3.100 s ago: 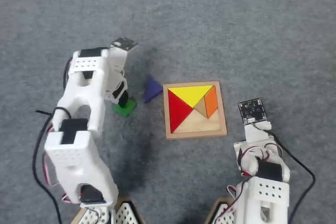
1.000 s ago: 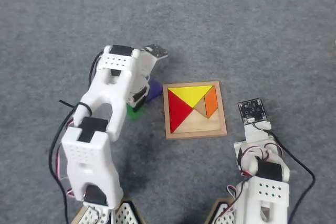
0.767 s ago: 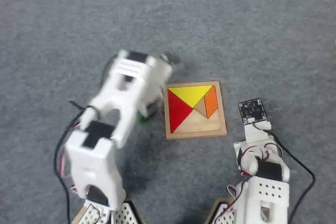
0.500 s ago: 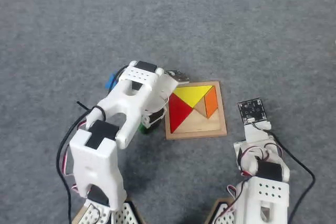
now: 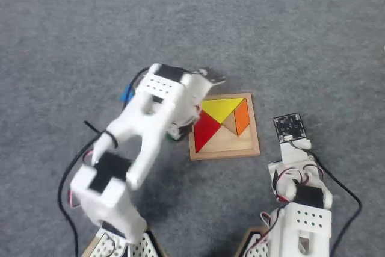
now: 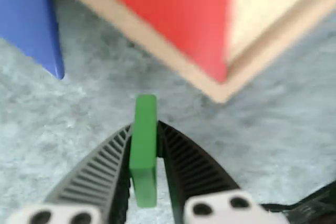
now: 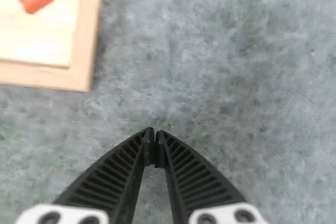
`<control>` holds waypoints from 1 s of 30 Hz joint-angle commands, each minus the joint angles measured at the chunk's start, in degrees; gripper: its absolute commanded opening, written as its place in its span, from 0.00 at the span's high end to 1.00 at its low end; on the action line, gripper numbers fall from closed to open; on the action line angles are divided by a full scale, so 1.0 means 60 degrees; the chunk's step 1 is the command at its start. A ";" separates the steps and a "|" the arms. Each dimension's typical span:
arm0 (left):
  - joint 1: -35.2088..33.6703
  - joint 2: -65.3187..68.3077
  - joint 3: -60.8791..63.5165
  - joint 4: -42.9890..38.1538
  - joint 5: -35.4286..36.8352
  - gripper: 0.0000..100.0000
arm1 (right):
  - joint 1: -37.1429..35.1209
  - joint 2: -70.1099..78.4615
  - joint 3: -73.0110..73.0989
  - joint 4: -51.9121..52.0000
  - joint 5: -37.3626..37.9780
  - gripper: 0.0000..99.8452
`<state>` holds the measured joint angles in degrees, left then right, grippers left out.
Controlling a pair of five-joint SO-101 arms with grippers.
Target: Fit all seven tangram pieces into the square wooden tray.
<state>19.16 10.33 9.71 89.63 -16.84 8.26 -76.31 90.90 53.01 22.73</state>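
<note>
Just ahead of the left claw (image 6: 145, 127), clamped on the green piece (image 6: 144, 150), lies the tray (image 6: 173, 72) with red (image 6: 178, 14), yellow (image 5: 219, 108), orange (image 5: 242, 117) seated; green and the nearby blue piece (image 6: 37, 24) lie outside.

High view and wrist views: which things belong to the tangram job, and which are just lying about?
Job:
wooden tray
red piece, yellow piece and orange piece in it
green piece, clamped in the left gripper
blue piece, on the mat by the tray

Not the job:
grey mat
right gripper, shut and empty, over the mat
</note>
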 commanded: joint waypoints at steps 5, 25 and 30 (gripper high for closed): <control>0.1846 -0.0923 -0.0652 -0.0425 0.0425 0.99 | 0.1927 -0.0095 -0.0601 -0.0227 0.0073 0.99; 0.2813 0.4132 -0.4388 -0.1245 0.0410 0.98 | 0.2147 0.0007 -0.0733 -0.0212 0.0059 0.99; 0.2505 0.4630 -0.4813 -0.1245 0.0381 0.90 | 0.2132 0.0007 -0.0733 -0.0198 0.0059 0.99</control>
<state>35.43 38.29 -16.04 82.68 -14.81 20.66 -76.31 90.11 52.84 22.73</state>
